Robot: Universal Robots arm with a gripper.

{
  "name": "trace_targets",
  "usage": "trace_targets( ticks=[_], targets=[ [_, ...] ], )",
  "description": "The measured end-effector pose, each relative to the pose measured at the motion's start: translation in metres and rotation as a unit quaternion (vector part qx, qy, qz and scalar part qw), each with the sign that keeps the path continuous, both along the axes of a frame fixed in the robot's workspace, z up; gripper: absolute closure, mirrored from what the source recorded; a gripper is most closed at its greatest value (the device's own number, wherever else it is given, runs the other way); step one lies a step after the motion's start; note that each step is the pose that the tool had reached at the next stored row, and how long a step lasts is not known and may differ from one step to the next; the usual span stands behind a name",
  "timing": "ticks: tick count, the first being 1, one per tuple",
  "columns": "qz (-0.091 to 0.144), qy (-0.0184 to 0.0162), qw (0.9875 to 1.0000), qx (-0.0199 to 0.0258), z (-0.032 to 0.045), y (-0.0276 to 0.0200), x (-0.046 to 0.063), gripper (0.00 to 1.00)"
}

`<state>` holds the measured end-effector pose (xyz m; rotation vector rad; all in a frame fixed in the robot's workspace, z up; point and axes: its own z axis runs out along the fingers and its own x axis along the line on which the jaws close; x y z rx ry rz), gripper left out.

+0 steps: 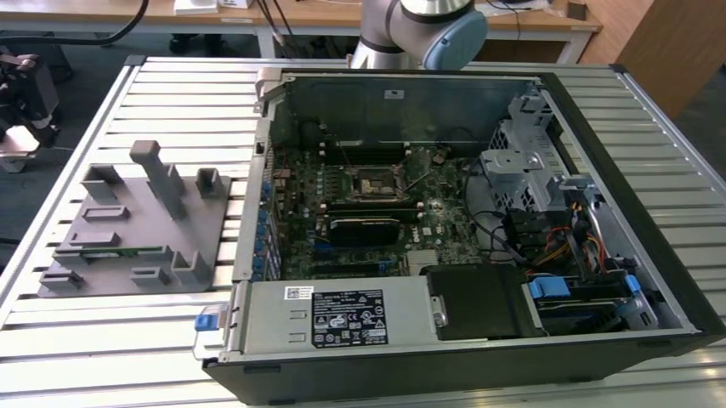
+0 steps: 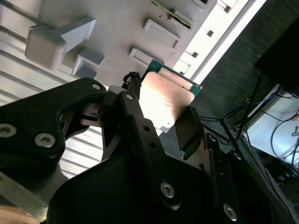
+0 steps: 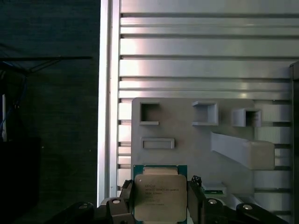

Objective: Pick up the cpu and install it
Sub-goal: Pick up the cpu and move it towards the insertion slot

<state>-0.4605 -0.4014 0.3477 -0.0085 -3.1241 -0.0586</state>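
My gripper [image 3: 160,205] is clamped on the cpu [image 3: 160,193], which sits between my two fingers, pinched by opposite edges, silvery plate showing. Beyond it lies the grey holder tray [image 3: 187,135], then the slatted table [image 3: 196,46].

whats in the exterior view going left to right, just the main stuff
grey parts holder → square black socket on the board → silver drive cage → blue latch by the case's near wall

Upright fixture posts [image 3: 243,153] (grey) near gripper [image 3: 160,201]
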Motion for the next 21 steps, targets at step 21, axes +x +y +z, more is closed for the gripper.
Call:
trace_targets(
  ticks=[21],
  targets=[
    [0.000,-0.0001,1.0000,0.0000,0.0600,0.0013,0.000,0.46]
  ],
)
